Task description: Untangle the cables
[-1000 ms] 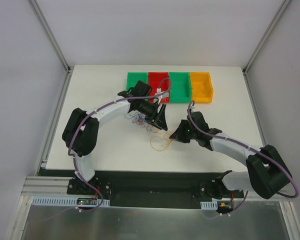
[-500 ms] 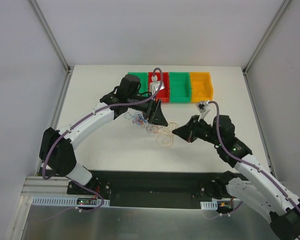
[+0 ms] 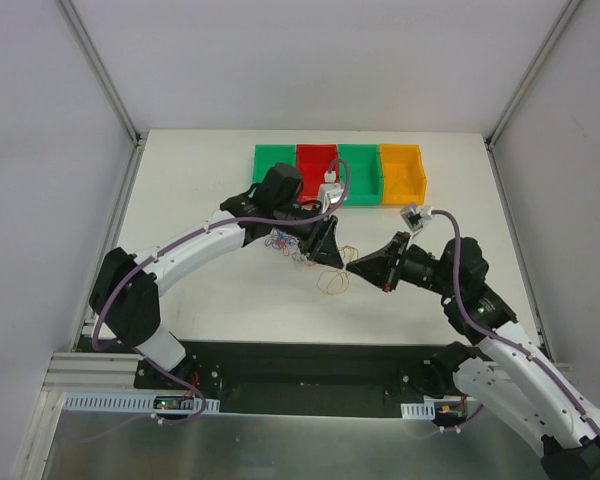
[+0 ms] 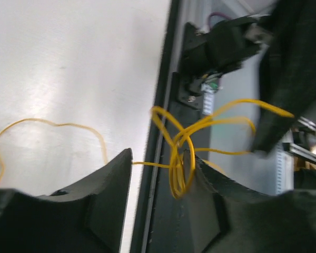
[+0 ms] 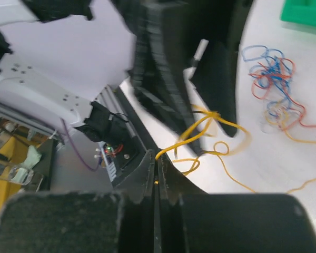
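Two arms meet well above the white table [image 3: 200, 200]: my right gripper [image 5: 155, 161] is pinched tight, an orange cable [image 5: 213, 114] caught right at its tips, while my left gripper [image 4: 158, 158] stands parted, that same orange strand looped across the gap and bunched against one side. The other cables [image 3: 285, 243], blue and red curls, lie tangled on the table just beside my left gripper, near the row of bins [image 3: 360, 170]

The left gripper [image 3: 332, 255] is sliding closer to the right gripper [image 3: 352, 266]. The right arm [image 3: 480, 310] is swinging up tall. The orange cable [image 3: 332, 281] is lifting off the table [image 3: 210, 300], its loop shrinking.
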Controlling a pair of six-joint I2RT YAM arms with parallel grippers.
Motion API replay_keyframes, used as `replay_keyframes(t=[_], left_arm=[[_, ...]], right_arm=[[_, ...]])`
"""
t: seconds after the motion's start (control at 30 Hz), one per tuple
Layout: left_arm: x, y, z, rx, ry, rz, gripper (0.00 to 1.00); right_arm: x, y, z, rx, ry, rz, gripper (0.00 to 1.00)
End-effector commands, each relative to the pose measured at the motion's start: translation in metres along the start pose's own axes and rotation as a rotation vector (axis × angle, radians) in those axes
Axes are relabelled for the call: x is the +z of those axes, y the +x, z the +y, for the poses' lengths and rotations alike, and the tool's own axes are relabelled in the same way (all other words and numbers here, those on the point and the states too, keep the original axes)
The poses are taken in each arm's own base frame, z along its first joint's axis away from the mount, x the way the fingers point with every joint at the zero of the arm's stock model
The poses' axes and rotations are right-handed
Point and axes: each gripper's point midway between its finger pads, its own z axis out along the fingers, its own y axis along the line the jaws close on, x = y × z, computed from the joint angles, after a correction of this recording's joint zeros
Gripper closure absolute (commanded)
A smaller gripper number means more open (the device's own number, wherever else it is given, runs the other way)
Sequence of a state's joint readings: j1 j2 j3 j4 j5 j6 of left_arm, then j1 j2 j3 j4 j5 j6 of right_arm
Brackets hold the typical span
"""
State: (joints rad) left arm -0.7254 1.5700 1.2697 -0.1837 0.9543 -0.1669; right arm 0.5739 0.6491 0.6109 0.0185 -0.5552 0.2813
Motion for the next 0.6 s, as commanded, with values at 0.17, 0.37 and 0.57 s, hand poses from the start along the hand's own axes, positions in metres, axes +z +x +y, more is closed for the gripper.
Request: replay_keyframes(t=[0.17,0.37,0.57], left_arm=[[-0.071,-0.005,0.119,-0.098,-0.746,-0.047,0.83],[-0.121,-0.019,0.134,-0.196,-0.831,-0.188,0.89],[-0.11,-0.039,0.099,-0.104,-0.59,-0.25,0.83]], right_arm=[[-0.01,-0.002,0.06,-0.063,-0.305,0.01,1.0],[-0.018,0.004,0.053,-0.093,-0.253,0.015,1.0],[-0.019,-0.007,0.037,-0.122,-0.127,-0.03,1.0]])
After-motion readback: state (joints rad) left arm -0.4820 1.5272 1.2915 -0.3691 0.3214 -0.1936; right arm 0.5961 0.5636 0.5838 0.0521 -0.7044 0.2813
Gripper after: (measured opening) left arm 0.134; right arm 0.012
